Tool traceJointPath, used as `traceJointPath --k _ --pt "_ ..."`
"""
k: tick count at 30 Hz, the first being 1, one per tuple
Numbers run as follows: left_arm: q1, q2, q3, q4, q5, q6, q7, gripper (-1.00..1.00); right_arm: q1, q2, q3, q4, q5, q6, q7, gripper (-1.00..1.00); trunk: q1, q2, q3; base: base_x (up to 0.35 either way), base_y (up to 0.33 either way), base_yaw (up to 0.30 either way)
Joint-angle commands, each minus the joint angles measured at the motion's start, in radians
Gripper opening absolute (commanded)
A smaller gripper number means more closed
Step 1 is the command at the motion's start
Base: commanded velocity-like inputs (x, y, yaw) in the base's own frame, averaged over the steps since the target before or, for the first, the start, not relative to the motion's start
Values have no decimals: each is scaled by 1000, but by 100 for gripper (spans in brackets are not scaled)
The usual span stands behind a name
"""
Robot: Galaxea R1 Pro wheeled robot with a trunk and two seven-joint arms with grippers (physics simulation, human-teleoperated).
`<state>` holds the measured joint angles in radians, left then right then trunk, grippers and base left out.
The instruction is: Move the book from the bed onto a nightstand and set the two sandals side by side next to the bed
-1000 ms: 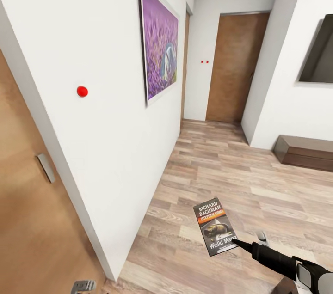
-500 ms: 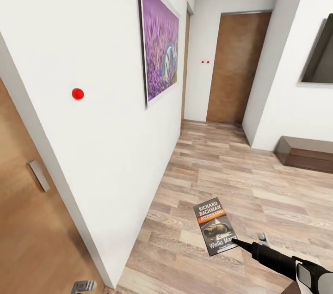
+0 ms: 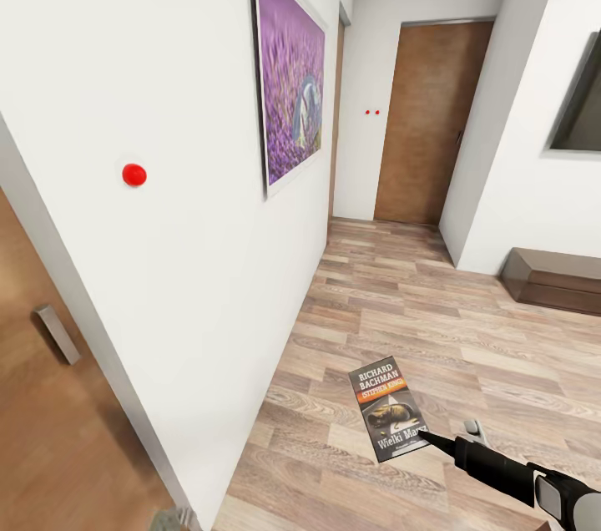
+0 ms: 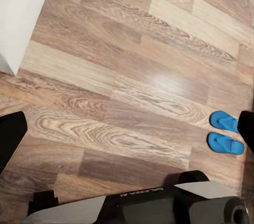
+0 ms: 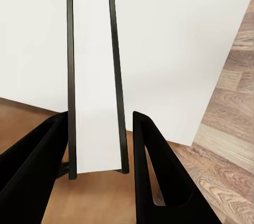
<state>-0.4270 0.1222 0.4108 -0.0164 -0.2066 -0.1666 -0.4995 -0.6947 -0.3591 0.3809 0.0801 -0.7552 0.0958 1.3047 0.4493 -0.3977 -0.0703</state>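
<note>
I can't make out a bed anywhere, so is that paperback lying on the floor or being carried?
Carried. The right gripper is shut on the book, pinching its lower edge; the right wrist view shows the fingers clamping its edge.

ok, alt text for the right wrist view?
The right gripper is shut on the book, seen edge-on as white pages between thin dark covers. Behind it are a white wall and wood-plank floor.

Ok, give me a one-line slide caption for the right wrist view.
Right gripper clamps the book edge-on between its fingers, white wall behind, wood floor beside.
</note>
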Motion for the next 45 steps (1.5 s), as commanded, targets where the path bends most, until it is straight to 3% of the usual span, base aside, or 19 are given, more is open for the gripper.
traceJointPath --k 1,3,8,12,34,45 --pt "5 -22 8 0 -12 -5 60 100 -2 0 7 3 -10 10 5 -100 1 -2 -2 2 0 0" --pt "14 -42 -3 0 -37 -5 115 100 -2 0 7 3 -10 10 5 -100 1 -2 -2 0 0 0" --pt "18 -54 -21 0 -140 -6 141 100 -2 0 7 3 -10 10 5 -100 1 -2 -2 0 0 0" --pt "19 -55 -22 1 -164 -7 144 100 -2 0 7 3 -10 10 5 -100 1 -2 -2 31 0 0" --pt "19 -55 -23 1 -171 -27 145 100 -2 0 7 3 -9 10 8 -100 1 -2 -2 117 0 -1" --pt "19 -55 -22 1 -171 -27 145 100 -2 1 7 3 -9 10 8 -100 1 -2 -2 1 0 -223"
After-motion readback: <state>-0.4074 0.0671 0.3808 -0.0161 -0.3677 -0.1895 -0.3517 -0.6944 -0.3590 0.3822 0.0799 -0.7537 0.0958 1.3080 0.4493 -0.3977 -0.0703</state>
